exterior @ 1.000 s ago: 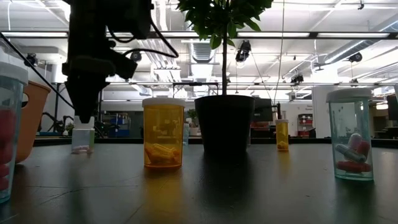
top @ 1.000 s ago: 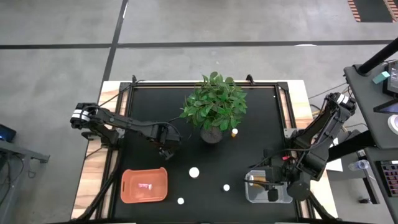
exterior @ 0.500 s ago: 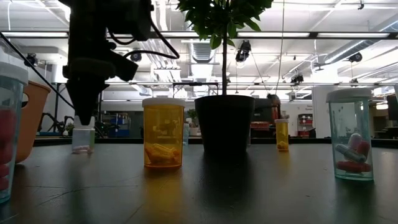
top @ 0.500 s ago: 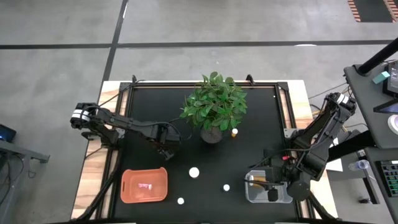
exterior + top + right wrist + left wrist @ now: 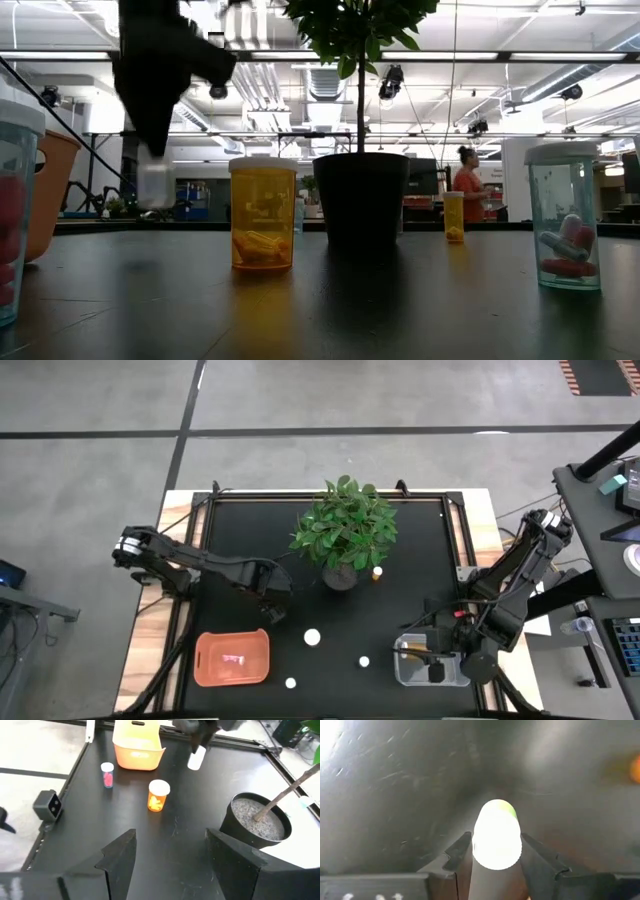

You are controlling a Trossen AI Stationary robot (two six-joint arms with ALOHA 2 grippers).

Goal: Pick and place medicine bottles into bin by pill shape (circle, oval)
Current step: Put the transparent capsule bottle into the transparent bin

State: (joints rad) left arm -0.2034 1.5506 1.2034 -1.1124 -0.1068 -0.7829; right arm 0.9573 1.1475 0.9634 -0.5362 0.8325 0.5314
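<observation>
Low view: white-capped bottle point(image 5: 156, 183) upright, long axis vertical, above the table, in left gripper point(image 5: 155, 150) fingers' clasp.

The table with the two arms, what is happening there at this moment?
The left claw is shut on a small white bottle and holds it above the black table, near the orange bin. The right claw hangs open over the clear bin. Other bottles stand around the potted plant.

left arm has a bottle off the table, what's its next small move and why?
Probably carry it toward the orange bin. The left gripper is shut on a small white bottle, lifted clear of the table in the low view, and that bin lies close by in the high view.
</observation>
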